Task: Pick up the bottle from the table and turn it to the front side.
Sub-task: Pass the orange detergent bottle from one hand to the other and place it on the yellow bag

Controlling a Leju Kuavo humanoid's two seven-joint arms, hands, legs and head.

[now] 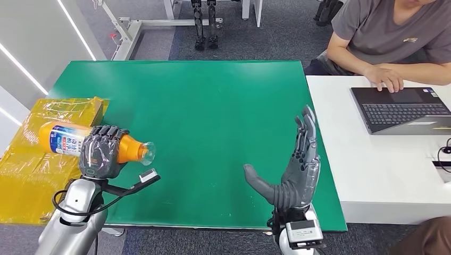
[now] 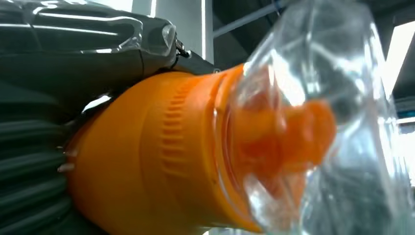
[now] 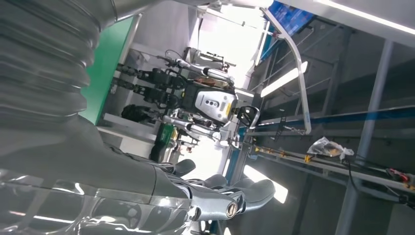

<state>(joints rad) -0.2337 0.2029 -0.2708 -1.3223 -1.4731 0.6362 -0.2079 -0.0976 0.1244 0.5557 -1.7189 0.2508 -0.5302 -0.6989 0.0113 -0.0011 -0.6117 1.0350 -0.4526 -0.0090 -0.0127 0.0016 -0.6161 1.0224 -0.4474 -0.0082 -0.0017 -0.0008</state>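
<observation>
Two surfaces side by side: green matte surface (image 1: 213, 122), white surface (image 1: 367, 159) to its right with a dark laptop (image 1: 401, 109) and a person's hand (image 1: 387, 78) on it. Yellow glossy wrapped box (image 1: 32, 170) sits at the green surface's left edge. Left hand (image 1: 100, 152) wraps the bottle (image 1: 66, 139) mid-body, held over the left edge, above the box. Bottle lies horizontal, long axis left-right, clear cap (image 1: 147, 151) pointing right toward surface centre; orange ribbed plastic, white-blue label. Right hand (image 1: 295, 167) holds nothing, fingers straight and spread, thumb out, over the green surface's near right part
</observation>
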